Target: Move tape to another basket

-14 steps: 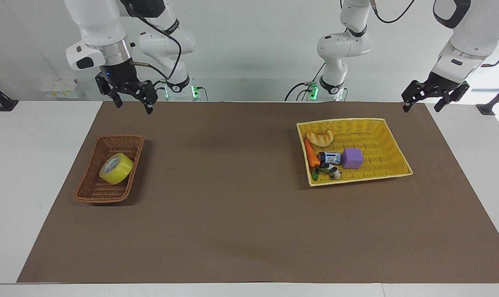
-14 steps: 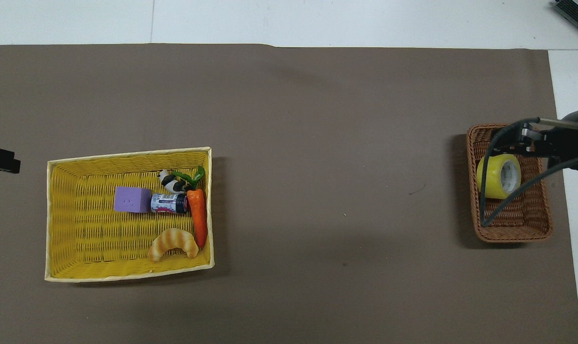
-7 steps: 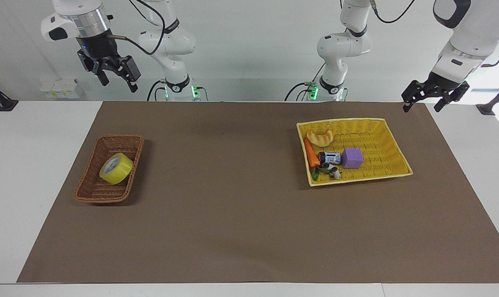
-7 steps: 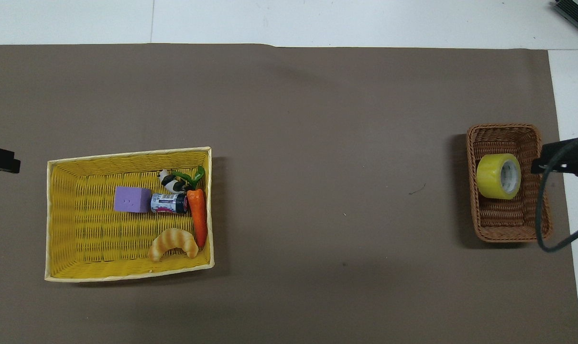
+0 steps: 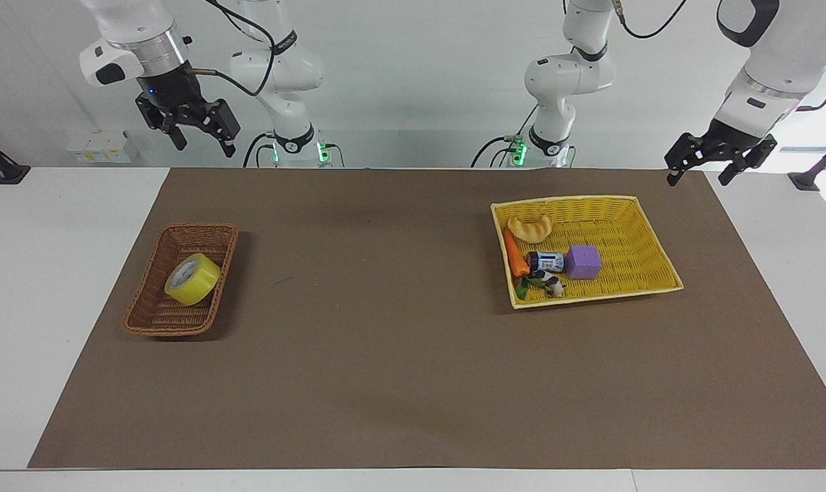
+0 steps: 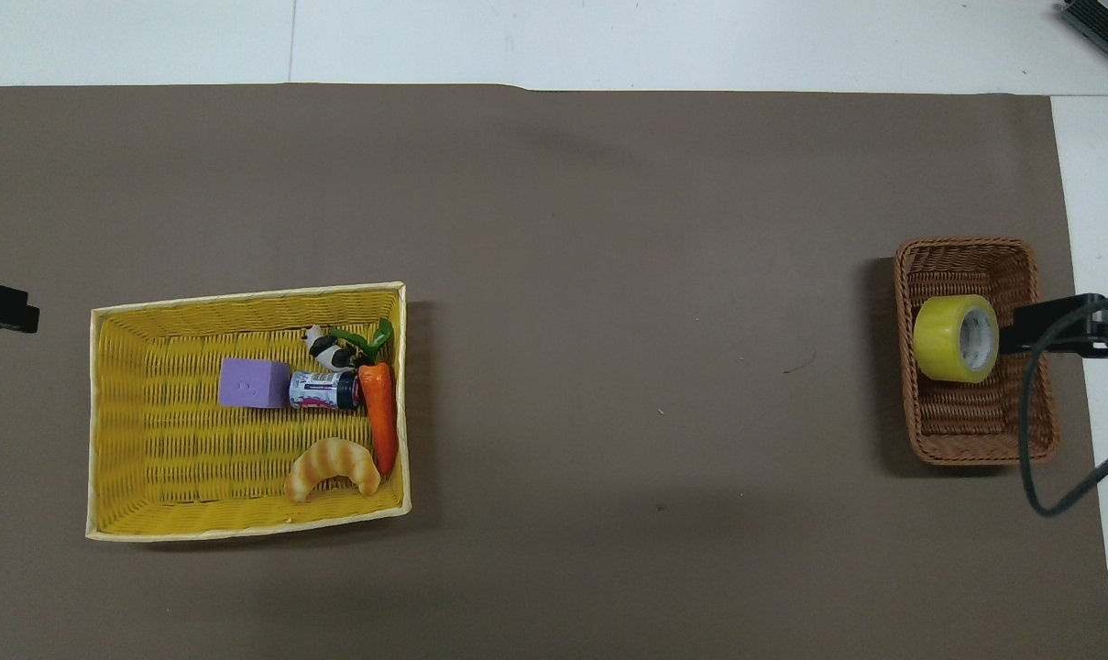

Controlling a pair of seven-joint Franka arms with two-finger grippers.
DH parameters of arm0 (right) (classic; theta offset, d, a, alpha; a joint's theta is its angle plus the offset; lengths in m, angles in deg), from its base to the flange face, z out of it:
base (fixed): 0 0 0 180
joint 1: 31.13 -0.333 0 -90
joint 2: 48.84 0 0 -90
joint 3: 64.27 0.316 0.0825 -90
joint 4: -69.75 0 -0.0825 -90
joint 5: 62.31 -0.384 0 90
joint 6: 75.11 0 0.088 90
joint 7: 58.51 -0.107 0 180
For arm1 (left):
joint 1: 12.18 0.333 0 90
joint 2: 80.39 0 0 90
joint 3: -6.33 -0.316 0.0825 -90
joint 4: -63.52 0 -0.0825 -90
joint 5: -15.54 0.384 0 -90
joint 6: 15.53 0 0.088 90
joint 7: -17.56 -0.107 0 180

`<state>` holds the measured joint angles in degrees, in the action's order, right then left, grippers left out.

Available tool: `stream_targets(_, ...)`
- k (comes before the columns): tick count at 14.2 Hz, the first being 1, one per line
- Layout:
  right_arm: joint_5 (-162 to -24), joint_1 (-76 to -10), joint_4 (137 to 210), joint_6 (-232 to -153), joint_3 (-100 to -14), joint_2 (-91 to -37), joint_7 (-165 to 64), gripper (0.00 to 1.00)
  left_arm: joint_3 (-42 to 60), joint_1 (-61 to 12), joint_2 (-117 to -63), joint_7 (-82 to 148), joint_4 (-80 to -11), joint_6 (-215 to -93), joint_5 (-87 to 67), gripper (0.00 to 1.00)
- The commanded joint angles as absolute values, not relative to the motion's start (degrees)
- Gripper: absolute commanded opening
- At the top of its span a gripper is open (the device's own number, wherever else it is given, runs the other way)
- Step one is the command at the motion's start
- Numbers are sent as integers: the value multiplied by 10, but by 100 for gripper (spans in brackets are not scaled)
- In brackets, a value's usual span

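The tape (image 5: 193,279), a yellow roll with a white core, lies tilted inside the small brown wicker basket (image 5: 143,328) at the right arm's end of the mat. From above, the tape (image 6: 956,338) sits in the half of the basket (image 6: 966,244) farther from the robots. My right gripper (image 5: 204,147) hangs high in the air, open and empty, well clear of the basket. Only its tip (image 6: 1030,332) shows from above, at the basket's outer rim. My left gripper (image 5: 697,179) waits open and empty, raised by the mat's corner.
A large yellow woven tray (image 5: 652,232) stands at the left arm's end of the mat. It holds a purple cube (image 5: 583,262), a carrot (image 5: 514,254), a croissant (image 5: 530,229), a small can and a panda figure. A brown mat (image 5: 385,355) covers the table between the two containers.
My right gripper stayed high in the air and drew off the basket in the overhead view. The tape and left arm did not move.
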<state>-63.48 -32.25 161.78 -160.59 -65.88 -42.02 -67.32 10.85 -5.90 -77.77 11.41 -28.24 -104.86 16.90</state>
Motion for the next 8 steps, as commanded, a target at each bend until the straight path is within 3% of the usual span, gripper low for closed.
stream_targets(1, -628, -322, 1633, -1619, -657, -408, -655, 100, 106, -61, -763, 116, -299, -1056, 178, 100)
stream_targets(3, -627, -315, 1574, -1595, -658, -449, -649, 100, 106, -61, -763, 116, -299, -1056, 178, 100)
stream_targets(8, -629, -317, 1587, -1607, -658, -443, -647, 100, 106, -61, -763, 116, -299, -1056, 178, 100)
